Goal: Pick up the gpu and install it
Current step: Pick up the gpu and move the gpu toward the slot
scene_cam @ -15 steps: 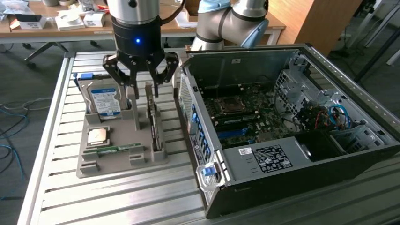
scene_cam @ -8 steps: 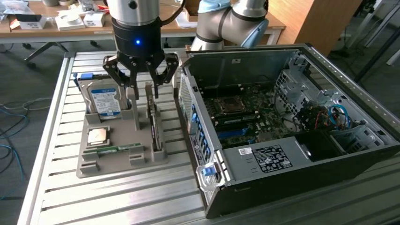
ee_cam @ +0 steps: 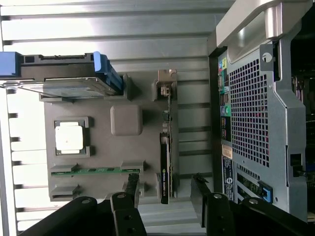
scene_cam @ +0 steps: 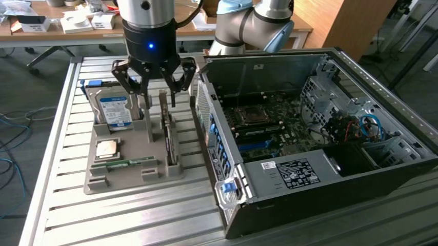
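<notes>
The gpu (scene_cam: pixel 167 130) stands on edge in a slot of the grey holder tray (scene_cam: pixel 133 177), its pale bracket end toward the far side. My gripper (scene_cam: pixel 156 96) hangs just above the card's far end, open, with one finger on each side of the card's line and nothing held. In the wrist view the gpu (ee_cam: pixel 166 162) appears edge-on as a thin dark strip, and it runs between my two black fingers (ee_cam: pixel 132 186) with a gap on both sides of my gripper (ee_cam: pixel 166 189).
The open computer case (scene_cam: pixel 383 102) lies to the exterior view's right, motherboard (scene_cam: pixel 274 123) exposed, its rear panel (ee_cam: pixel 248 108) close beside the tray. The tray also holds a hard drive (scene_cam: pixel 115 110), a processor chip (scene_cam: pixel 108 148) and a memory stick (scene_cam: pixel 124 163).
</notes>
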You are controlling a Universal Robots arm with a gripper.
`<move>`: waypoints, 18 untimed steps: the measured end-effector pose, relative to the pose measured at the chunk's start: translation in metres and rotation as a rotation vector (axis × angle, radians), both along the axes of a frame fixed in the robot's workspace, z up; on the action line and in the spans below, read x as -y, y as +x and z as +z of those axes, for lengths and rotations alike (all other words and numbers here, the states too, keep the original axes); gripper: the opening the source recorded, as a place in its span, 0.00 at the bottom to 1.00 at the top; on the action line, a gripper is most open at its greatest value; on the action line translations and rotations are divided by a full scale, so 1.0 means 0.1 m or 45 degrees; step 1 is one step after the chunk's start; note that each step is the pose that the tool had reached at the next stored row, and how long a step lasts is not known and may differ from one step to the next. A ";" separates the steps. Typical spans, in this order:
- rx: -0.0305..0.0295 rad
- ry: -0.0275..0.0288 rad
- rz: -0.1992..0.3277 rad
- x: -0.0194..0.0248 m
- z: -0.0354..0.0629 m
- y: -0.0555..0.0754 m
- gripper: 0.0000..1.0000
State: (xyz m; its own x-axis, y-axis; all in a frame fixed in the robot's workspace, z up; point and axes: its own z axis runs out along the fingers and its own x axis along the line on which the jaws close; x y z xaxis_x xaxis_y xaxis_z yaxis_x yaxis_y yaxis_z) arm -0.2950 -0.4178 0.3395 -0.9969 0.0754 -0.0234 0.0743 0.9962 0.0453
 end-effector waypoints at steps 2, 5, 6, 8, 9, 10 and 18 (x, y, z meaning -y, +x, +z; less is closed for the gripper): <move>0.0001 0.0004 0.000 0.000 -0.032 0.00 0.55; -0.0001 0.0003 0.000 0.000 -0.085 0.00 0.55; -0.0001 0.0004 0.000 0.000 -0.104 0.00 0.55; -0.0003 0.0003 0.000 0.000 -0.140 0.00 0.55; -0.0002 0.0002 0.000 0.000 -0.158 0.00 0.55; -0.0003 0.0001 0.000 0.000 -0.176 0.00 0.55; -0.0001 0.0003 0.000 0.000 -0.307 0.00 0.55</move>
State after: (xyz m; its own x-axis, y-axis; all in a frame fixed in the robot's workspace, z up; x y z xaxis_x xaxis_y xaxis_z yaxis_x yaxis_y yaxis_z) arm -0.2951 -0.4178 0.3088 -0.9969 0.0754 -0.0233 0.0743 0.9962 0.0455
